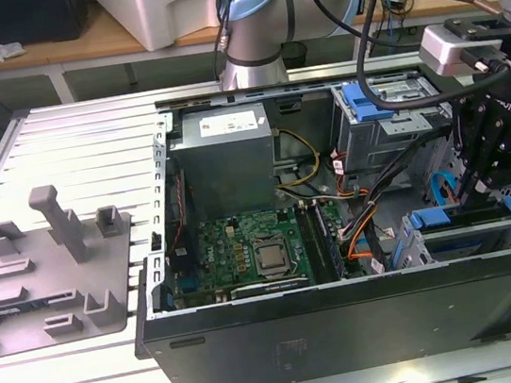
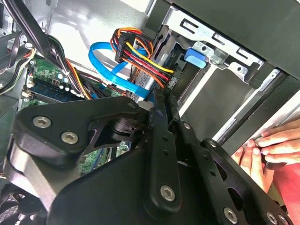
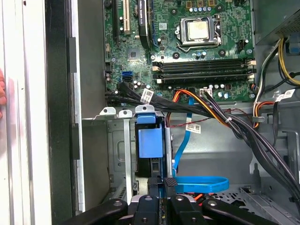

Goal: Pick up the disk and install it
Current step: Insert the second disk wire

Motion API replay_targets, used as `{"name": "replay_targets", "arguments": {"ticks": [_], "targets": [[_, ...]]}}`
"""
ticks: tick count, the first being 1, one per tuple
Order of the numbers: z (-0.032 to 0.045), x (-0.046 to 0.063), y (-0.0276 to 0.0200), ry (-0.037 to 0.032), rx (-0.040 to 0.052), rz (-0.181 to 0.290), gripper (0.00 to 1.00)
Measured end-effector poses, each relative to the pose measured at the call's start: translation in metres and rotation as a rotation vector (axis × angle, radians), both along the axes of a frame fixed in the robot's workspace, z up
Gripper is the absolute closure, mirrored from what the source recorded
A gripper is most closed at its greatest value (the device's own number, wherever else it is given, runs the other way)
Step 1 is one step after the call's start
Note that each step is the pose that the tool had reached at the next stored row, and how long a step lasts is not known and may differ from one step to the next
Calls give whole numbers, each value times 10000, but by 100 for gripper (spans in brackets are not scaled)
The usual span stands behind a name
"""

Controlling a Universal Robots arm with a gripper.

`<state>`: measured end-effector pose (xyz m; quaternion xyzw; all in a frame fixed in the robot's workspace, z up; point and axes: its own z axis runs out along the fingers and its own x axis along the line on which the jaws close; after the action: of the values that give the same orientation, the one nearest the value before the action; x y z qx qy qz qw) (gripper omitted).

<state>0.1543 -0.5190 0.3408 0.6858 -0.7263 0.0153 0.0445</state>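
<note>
The disk [image 3: 150, 140] stands on edge in the drive cage [image 3: 119, 154] of the open computer case, its blue carrier frame facing the first wrist view. My gripper [image 3: 161, 182] is closed on the disk's near edge, with a thin blue strip showing between the fingers. In the second wrist view the gripper [image 2: 164, 101] reaches to the disk's silver body [image 2: 145, 79], beside the orange-and-yellow power plug and the blue data cable. In the exterior view the gripper [image 1: 477, 187] hangs over the cage at the case's near right corner, just above the blue carrier [image 1: 440, 218].
A person's hands are outside the case, clear of its wall. Black, orange and blue cables [image 3: 211, 115] run past the cage. The motherboard [image 1: 254, 249] and grey power-supply box [image 1: 227, 157] fill the case's left half. A grey fixture plate [image 1: 47, 268] lies left of the case.
</note>
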Motion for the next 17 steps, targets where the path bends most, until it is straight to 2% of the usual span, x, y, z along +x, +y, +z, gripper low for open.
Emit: {"name": "replay_targets", "arguments": {"ticks": [6,10,17], "targets": [[16,0,1,0,-18,0,84],[75,0,0,0,-63,0,84],[77,0,1,0,-76,0,84]]}}
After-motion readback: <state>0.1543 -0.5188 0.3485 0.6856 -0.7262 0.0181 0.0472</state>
